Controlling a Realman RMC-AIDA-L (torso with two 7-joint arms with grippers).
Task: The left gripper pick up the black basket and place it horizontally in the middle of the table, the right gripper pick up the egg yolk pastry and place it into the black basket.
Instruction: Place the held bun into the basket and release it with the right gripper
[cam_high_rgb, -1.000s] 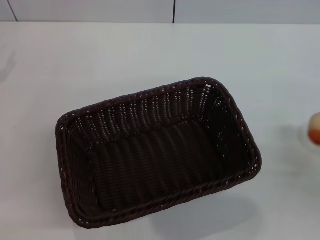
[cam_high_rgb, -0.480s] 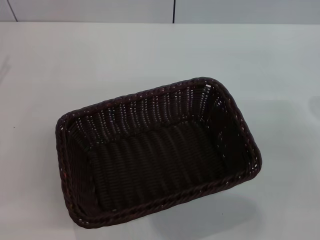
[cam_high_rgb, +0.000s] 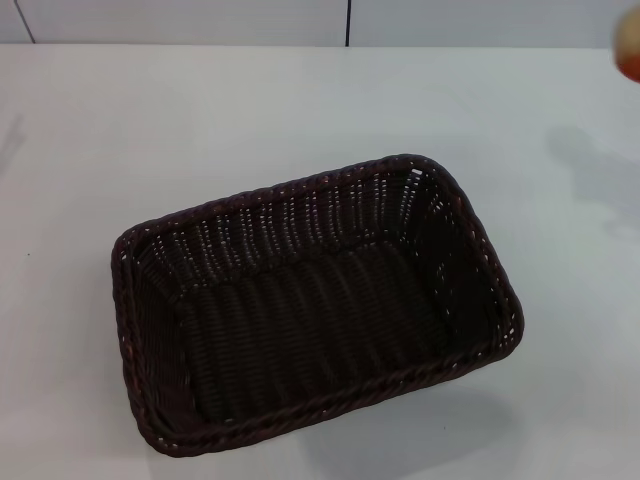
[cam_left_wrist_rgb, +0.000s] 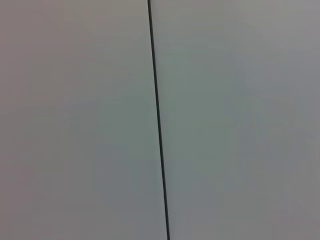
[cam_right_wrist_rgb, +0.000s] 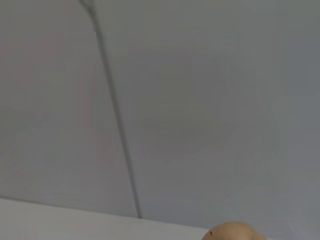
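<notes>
The black basket (cam_high_rgb: 315, 305) sits on the white table (cam_high_rgb: 150, 130), near the middle, long side roughly crosswise and slightly turned, and it is empty. The egg yolk pastry (cam_high_rgb: 630, 48) shows as a blurred cream and orange shape at the far right edge of the head view, raised off the table, with a soft shadow below it. It also shows at the edge of the right wrist view (cam_right_wrist_rgb: 234, 232), close to the camera. Neither gripper's fingers show in any view. The left wrist view shows only a wall panel.
A grey wall with a dark vertical seam (cam_high_rgb: 348, 22) stands behind the table's far edge. Bare white tabletop lies on all sides of the basket.
The pastry was low at the right edge one second ago, out of view half a second ago, and is now higher at the upper right edge. The basket has not moved.
</notes>
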